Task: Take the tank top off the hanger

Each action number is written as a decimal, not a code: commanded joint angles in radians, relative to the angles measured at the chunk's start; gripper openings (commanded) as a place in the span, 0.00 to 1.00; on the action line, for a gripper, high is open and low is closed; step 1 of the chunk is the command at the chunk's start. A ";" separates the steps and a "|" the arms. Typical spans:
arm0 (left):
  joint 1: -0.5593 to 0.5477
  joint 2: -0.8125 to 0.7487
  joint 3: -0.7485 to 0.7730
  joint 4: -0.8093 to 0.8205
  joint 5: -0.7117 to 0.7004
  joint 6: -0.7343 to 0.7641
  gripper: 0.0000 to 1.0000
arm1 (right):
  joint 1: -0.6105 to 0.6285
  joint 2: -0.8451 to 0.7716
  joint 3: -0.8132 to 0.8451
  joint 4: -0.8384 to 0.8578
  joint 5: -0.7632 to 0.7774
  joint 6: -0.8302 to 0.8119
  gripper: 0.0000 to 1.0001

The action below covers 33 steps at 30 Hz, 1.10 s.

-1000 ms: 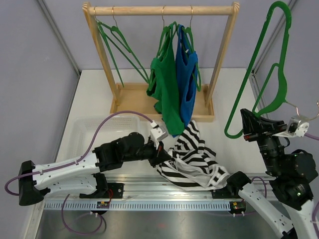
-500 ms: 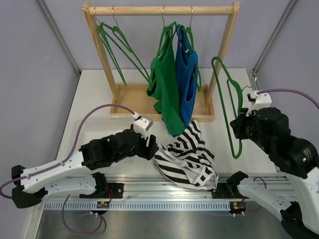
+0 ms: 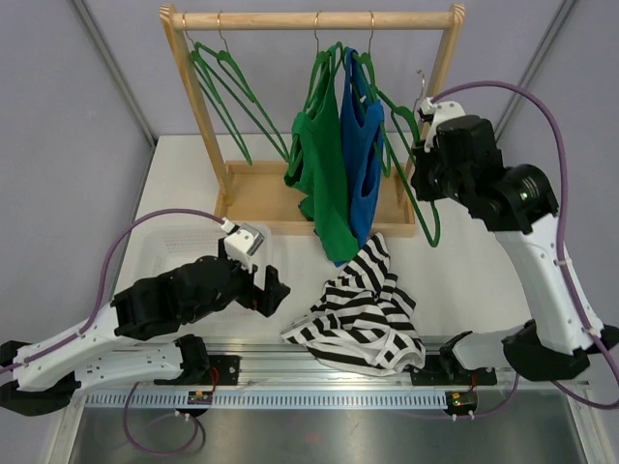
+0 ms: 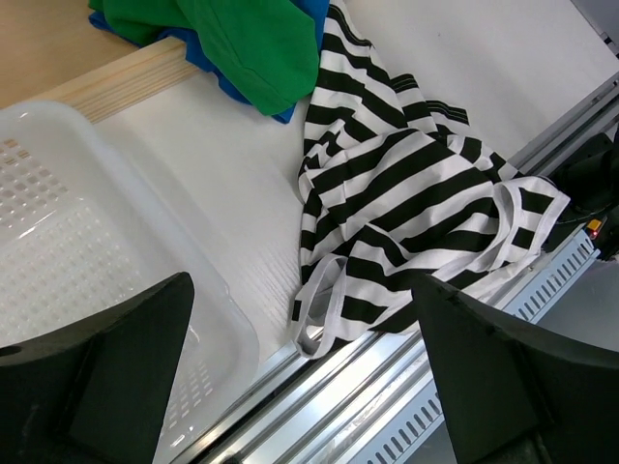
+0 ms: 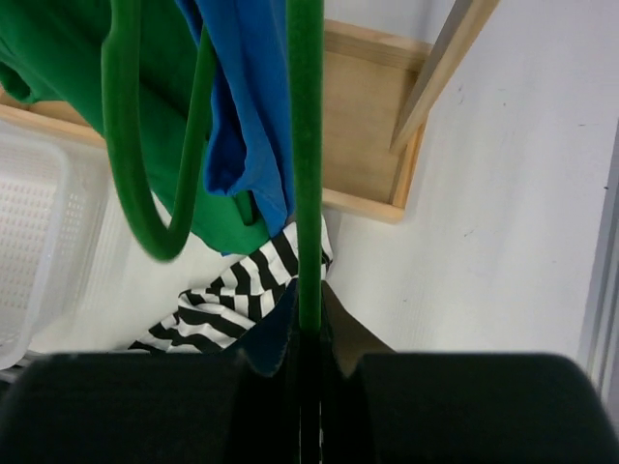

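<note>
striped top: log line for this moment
top: off hanger, on table | left end effector: open | right end effector: shut on hanger

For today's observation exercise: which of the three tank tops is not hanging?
The striped tank top: it lies crumpled on the table, while the green top and blue top hang on the rack.

Under the rail of the wooden rack, an open gap is left between the empty green hangers at its left end and the hanging green top and blue top. The rack's right post is crowded by a green hanger held against it. In front of the rack, the table is covered by the striped tank top; front-left, it is taken up by a white basket. Bare table is seen right of the rack.
</note>
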<state>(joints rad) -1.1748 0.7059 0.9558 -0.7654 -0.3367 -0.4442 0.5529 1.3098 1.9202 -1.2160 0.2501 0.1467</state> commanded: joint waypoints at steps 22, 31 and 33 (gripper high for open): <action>0.000 -0.129 -0.092 0.005 -0.076 0.006 0.99 | -0.277 0.565 0.712 0.006 -0.221 -0.136 0.00; 0.000 -0.099 -0.088 0.029 -0.081 -0.010 0.99 | -0.280 0.464 0.481 0.091 -0.230 -0.102 0.12; 0.000 -0.047 -0.077 0.055 -0.081 -0.028 0.99 | -0.280 0.425 0.462 0.089 -0.226 -0.099 0.37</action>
<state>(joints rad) -1.1748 0.6029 0.8730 -0.7868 -0.3916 -0.4480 0.2722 1.8233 2.4096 -1.1225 0.0387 0.0422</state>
